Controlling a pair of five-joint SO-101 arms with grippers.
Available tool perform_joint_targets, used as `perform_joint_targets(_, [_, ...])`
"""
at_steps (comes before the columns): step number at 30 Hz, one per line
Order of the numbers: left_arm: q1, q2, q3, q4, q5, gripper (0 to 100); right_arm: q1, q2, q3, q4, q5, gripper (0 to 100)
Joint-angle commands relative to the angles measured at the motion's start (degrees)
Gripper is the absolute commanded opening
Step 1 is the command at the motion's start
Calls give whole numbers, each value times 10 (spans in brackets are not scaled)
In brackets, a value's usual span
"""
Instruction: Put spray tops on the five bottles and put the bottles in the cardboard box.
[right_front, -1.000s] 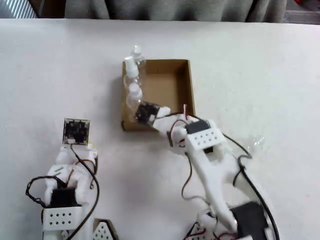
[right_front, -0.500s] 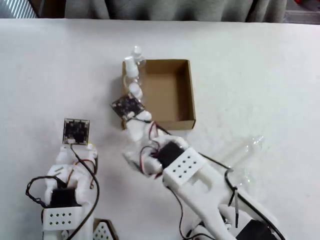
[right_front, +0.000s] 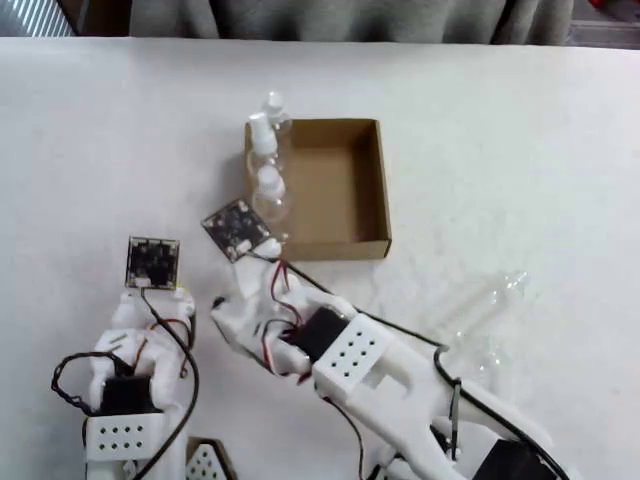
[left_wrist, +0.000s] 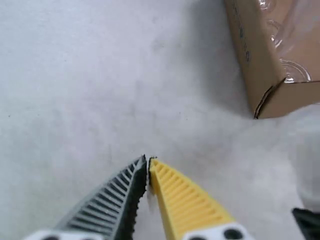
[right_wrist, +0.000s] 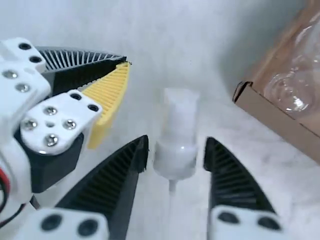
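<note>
White spray top (right_wrist: 176, 131) lay on the desk beside the cardboard box (right_front: 381, 180), between the spread jaws of the right tool (right_wrist: 176, 145). The left tool (left_wrist: 148, 161) sat clenched, empty. Capped bottles (right_front: 268, 182) were boxed, while clear bottles (right_front: 497, 293) apparently awaited tops.

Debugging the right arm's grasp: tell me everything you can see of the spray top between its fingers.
The spray top is white and plastic-looking: a narrow head, a wider round collar, and a thin dip tube poking out of the collar end. It is on no bottle. It appears to lie on the white table, head pointing away from the right end effector, whose open fingers flank the collar without clear contact. The cardboard box corner is nearby, apart.
</note>
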Motion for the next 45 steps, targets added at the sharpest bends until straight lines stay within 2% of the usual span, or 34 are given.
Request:
perform_joint_targets(1, [-5, -6, -4, -17, -4, 22, -4, -2, -7, -9, 0, 269])
perform_joint_targets(4, [-5, -6, -4, -18, -4, 22, -4, -10, -19, 13, 20, 284])
perform_joint_targets(7, [-5, -6, -4, -18, -4, 22, 0, -39, -47, 79, 95, 284])
perform_joint_targets(10, [-5, -6, -4, -18, -4, 22, 17, -94, -87, 189, 166, 283])
perform_joint_targets(18, [-5, -6, -4, -18, -4, 22, 126, -263, -147, 468, 291, 283])
perform_joint_targets(24, [-5, -6, -4, -18, -4, 22, 214, -327, -146, 589, 346, 283])
perform_joint_targets(31, [-5, -6, -4, -18, -4, 22, 317, -329, -94, 623, 378, 272])
perform_joint_targets(35, [-5, -6, -4, -18, -4, 22, 391, -329, -78, 620, 425, 199])
perform_joint_targets(39, [-5, -6, -4, -18, -4, 22, 451, -329, -18, 575, 485, 195])
perform_joint_targets(42, [-5, -6, -4, -18, -4, 22, 465, -329, 54, 517, 515, 193])
perform_joint_targets(45, [-5, -6, -4, -18, -4, 22, 465, -328, 86, 503, 544, 193])
